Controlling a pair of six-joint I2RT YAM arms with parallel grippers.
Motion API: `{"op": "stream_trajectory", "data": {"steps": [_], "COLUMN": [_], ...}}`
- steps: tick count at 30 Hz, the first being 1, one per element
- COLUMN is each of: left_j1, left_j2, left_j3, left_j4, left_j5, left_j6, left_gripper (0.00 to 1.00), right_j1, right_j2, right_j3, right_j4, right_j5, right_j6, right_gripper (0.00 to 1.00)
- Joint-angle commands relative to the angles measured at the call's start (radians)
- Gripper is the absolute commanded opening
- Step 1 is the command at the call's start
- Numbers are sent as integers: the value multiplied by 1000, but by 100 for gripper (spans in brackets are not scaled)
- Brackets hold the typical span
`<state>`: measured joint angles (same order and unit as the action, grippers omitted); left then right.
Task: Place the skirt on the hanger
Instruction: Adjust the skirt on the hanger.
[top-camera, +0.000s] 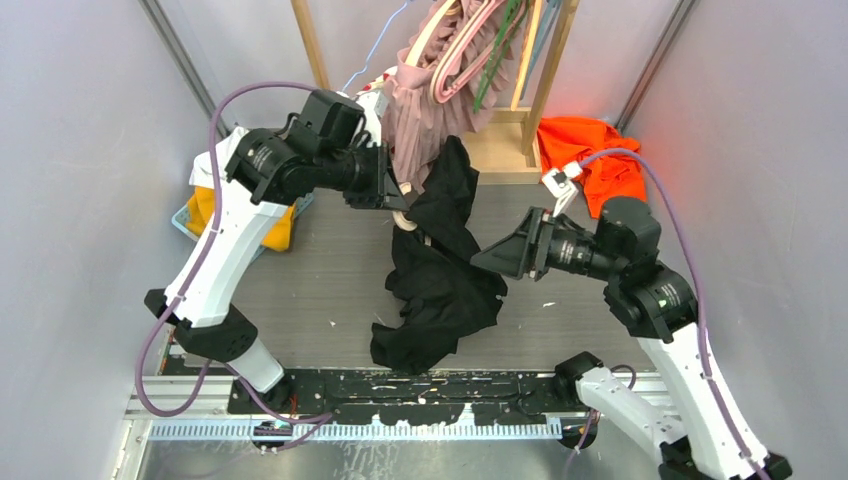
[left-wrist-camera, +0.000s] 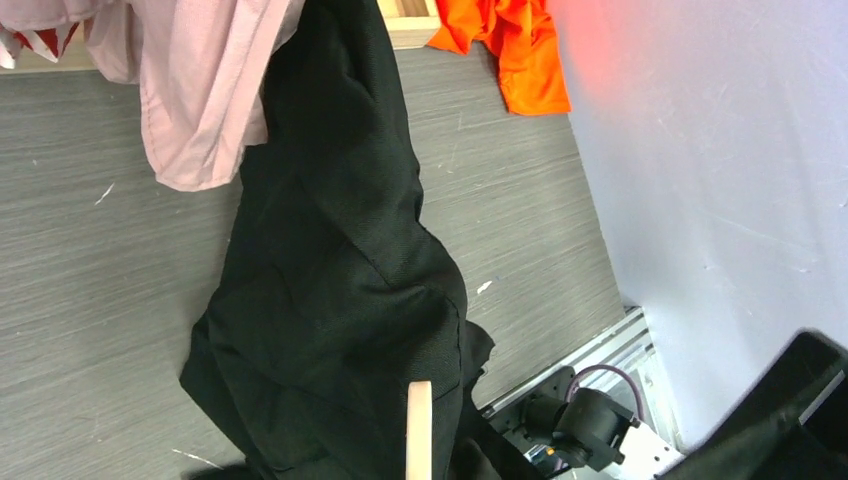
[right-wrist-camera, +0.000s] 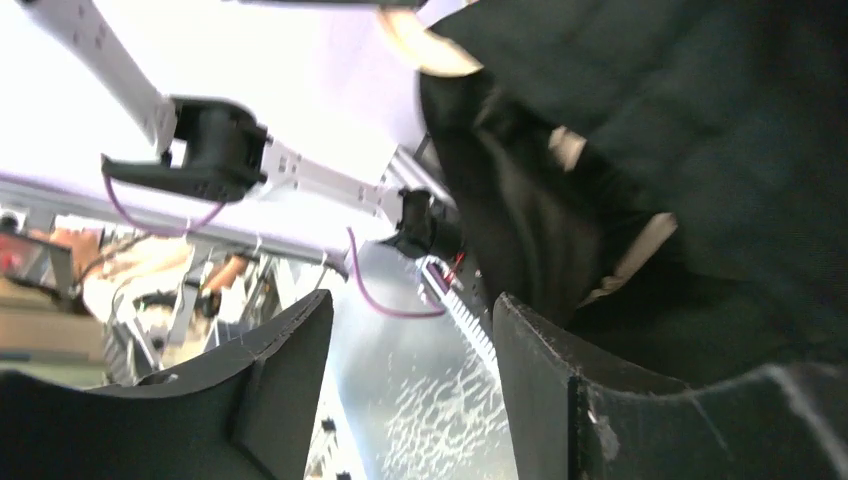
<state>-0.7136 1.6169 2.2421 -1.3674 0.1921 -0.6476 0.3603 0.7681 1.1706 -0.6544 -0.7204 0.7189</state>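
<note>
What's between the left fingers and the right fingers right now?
The black skirt, hanging from the hanger that the left fingers grip, fills the stretch up to the open right fingers. The top view shows it.

Grey walls (top-camera: 80, 200) — grey tabletop (top-camera: 320, 290), wooden rack (top-camera: 553, 70).

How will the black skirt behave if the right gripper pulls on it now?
Probably floppy: the black skirt drapes in folds from the hanger and pools on the table. A pull by the right gripper may bunch it or slide it along the hanger.
</note>
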Motion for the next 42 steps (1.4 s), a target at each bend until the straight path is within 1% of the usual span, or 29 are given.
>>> {"op": "stream_trajectory", "data": {"steps": [1,4,8,10,12,13,17,27,32,35,39,42], "left_j1": [-7,-7,-12,-17,-18,-19,-19,-19,-20,-19,-19,-19], "left_j2": [3,6,21,21,15,13,-5,-36,-50,-68,-92,-94], "left_j3": [-8,-7,14,23,28,33,31,-17,-31,-59,-108,-117], "left_j4": [110,113,109,107,100,94,80,120,141,160,200,209], "left_j5": [-41,-64,-62,-58,-52,-52,-47,2,29,39,58,77], "left_j6": [-4,-5,-9,-10,-12,-12,-14,-40,-61,-78,-102,-117], "left_gripper": [9,9,9,9,9,9,10,11,11,12,12,12], "right_j1": [184,355,573,645,690,703,707,707,707,709,708,709], "right_j2": [39,85,174,228,281,299,350,447,480,458,460,463], "right_j3": [57,71,102,120,140,145,155,168,142,85,33,-8], "right_j4": [57,54,10,-22,-69,-85,-133,-110,-62,11,106,154], "right_j5": [119,233,460,567,674,731,855,949,988,1084,1121,1175], "right_j6": [21,1,-49,-71,-96,-105,-132,-162,-150,-133,-103,-98], "right_gripper": [64,62,62,63,63,63,65,72,74,74,75,72]}}
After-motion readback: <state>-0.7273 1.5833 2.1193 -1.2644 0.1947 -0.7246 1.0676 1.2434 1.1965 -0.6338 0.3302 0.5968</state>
